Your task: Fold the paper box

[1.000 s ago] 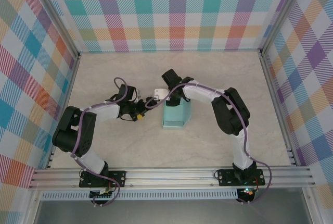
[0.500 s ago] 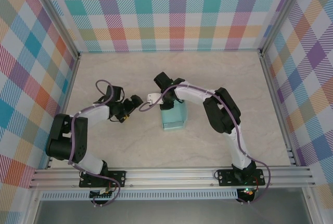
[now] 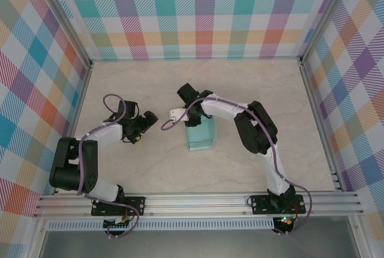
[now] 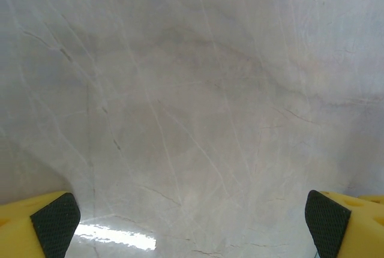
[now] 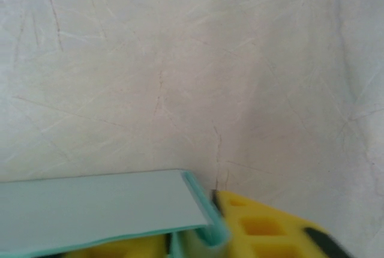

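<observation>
The pale aqua-blue card paper box (image 3: 201,138) lies mid-bench on the pale marbled bench (image 3: 270,150). From the top, the right tool (image 3: 193,121) is at its far end and the left tool (image 3: 149,119) sits apart to the left. Left wrist: left tool (image 4: 192,228) spread wide over bare bench. Right wrist: right tool (image 5: 210,237) narrow, yellow fingers (image 5: 264,234) either side of the box's (image 5: 96,210) folded edge. Gripping it? Cannot tell.
</observation>
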`<state>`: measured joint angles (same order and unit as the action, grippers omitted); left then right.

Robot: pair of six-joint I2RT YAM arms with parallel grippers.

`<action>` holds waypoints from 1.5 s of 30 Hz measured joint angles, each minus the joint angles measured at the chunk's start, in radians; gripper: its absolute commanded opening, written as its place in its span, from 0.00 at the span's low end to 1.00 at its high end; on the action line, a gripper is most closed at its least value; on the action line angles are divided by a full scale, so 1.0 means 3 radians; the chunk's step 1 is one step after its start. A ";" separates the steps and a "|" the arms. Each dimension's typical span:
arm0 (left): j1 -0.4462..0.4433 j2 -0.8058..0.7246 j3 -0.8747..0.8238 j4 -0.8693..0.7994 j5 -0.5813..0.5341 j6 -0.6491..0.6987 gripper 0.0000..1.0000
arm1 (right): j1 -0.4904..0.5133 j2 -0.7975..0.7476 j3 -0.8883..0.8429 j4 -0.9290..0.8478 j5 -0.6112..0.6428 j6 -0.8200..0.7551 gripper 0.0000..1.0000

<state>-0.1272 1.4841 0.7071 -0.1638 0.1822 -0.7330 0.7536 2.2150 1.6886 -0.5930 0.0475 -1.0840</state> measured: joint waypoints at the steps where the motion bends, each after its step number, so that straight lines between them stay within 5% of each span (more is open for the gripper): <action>1: 0.0000 -0.0008 -0.0004 -0.0013 -0.0022 -0.0003 1.00 | 0.0000 -0.0011 -0.0014 0.0013 0.0000 -0.0009 0.17; 12: 0.0027 -0.0159 -0.0052 -0.0303 -0.0239 -0.0011 1.00 | 0.0041 -0.0192 -0.0375 0.0390 0.0078 -0.0193 0.32; 22: 0.0028 -0.0234 -0.0122 -0.0320 -0.0292 -0.0013 1.00 | 0.0043 -0.0206 -0.0010 -0.0418 0.0093 -0.0251 0.43; 31: 0.0028 -0.0271 -0.0155 -0.0310 -0.0292 -0.0013 1.00 | 0.0041 -0.0206 0.0107 -0.0834 0.0354 -0.0383 0.42; 45: 0.0028 -0.0271 -0.0161 -0.0308 -0.0296 -0.0013 1.00 | 0.0041 -0.0056 0.0061 -0.0647 0.0811 -0.0524 0.30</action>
<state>-0.1188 1.4029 0.6586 -0.2562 0.0933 -0.7368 0.7658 2.1983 1.7069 -0.7872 0.2909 -1.2411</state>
